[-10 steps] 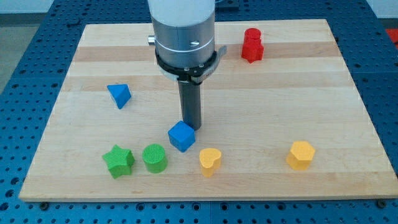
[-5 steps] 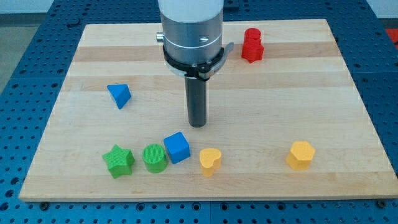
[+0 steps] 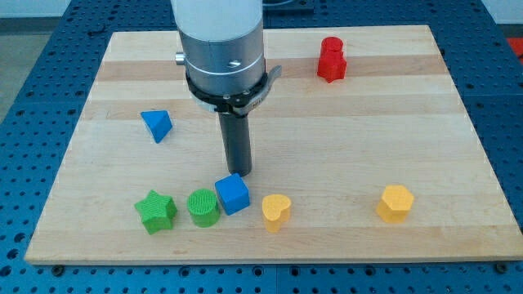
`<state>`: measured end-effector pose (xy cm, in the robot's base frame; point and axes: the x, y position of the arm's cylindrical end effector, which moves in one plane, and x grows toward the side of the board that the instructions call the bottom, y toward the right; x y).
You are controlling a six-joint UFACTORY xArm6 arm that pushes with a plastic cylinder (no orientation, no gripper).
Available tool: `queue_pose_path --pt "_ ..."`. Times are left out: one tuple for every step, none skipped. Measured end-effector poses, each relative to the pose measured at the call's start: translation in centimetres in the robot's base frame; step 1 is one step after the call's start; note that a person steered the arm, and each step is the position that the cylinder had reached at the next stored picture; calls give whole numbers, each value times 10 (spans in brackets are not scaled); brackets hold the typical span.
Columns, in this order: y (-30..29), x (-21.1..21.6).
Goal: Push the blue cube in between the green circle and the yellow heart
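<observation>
The arm ends in a plain dark rod with no fingers, so there is nothing to be open, closed or holding anything. The rod's tip rests on the wooden worktop just toward the view's top of the blue cube, so close that whether the two touch cannot be told. From the tip, the blue cube lies immediately toward the view's bottom, its left edge touching or nearly touching the green circle, which sits down and to the view's left of the tip. The yellow heart is down and to the view's right of the tip, a small gap apart from the cube. The cube thus lies between the circle and the heart, a little nearer the view's top than either and closer to the circle. Farther to the view's left of the circle stands a green star. A blue triangular block lies up and to the view's left of the tip, well apart. A red block sits far up and right, and a yellow hexagonal block lies far to the view's right near the bottom.
</observation>
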<state>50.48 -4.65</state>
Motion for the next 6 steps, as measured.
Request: queue_pose_path --pt "0 16" --pt "0 28" --pt "0 28" --pt "0 28" --pt "0 32" --pt "0 34"
